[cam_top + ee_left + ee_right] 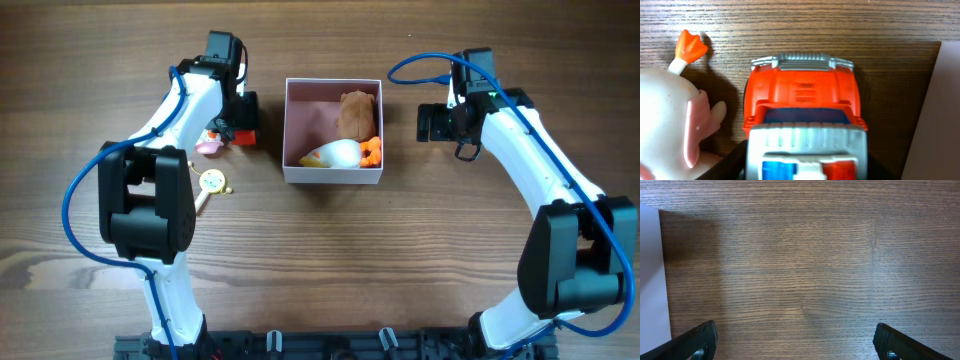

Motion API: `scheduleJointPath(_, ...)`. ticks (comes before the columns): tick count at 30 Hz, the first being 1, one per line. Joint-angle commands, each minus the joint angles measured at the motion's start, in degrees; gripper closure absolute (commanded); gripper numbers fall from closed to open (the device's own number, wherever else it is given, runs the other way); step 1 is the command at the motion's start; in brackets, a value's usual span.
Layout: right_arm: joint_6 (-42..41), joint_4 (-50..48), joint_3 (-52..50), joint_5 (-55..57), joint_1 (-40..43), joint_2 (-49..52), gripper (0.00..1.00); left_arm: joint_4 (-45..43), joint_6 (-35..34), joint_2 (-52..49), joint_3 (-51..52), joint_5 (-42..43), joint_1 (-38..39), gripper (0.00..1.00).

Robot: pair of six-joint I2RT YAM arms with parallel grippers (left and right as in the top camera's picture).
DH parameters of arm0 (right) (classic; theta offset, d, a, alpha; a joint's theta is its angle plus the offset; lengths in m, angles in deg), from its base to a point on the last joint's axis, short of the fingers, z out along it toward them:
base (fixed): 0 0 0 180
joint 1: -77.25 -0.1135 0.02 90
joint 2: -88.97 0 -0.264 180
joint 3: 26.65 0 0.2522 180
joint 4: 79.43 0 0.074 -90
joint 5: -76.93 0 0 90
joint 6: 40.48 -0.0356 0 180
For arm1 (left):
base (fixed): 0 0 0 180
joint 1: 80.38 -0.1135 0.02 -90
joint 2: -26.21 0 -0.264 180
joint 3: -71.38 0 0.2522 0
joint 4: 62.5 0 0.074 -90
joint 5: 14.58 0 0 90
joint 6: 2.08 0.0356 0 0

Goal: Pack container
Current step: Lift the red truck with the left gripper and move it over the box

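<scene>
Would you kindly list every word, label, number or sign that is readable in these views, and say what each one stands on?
No text can be read in any view.
On the red toy truck: only grille ridges and blue and red panels, no lettering.
On the container: plain white walls, no label.
On the round yellow toy: faint marks on its face, too small to read.

Your small square open-topped box [312,112], thin white walls and a dusty-pink inside, stands upright on the wooden counter [420,260]. Inside you have a brown toy [356,112] in the far right corner, a white-and-yellow toy [335,153] along the near wall, and an orange toy [372,150] just beside it.
</scene>
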Motion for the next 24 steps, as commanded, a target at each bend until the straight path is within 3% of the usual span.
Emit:
scheduleJointPath(1,0.59,-0.13,0.09,-0.31,0.13,-0.5,0.01,0.24,-0.11,2.14,0.31,-0.37,0.2,0.51)
scheduleJointPath(14,0.59,-0.13,0.09,-0.31,0.13,-0.5,0.0,4.26,-0.13,11.89,0.31,-0.35,1.75,0.49)
scheduleJointPath(24,0.59,-0.13,0.09,-0.31,0.13,-0.5,0.0,4.24,-0.63,19.39,0.31,-0.37,12.76,0.55)
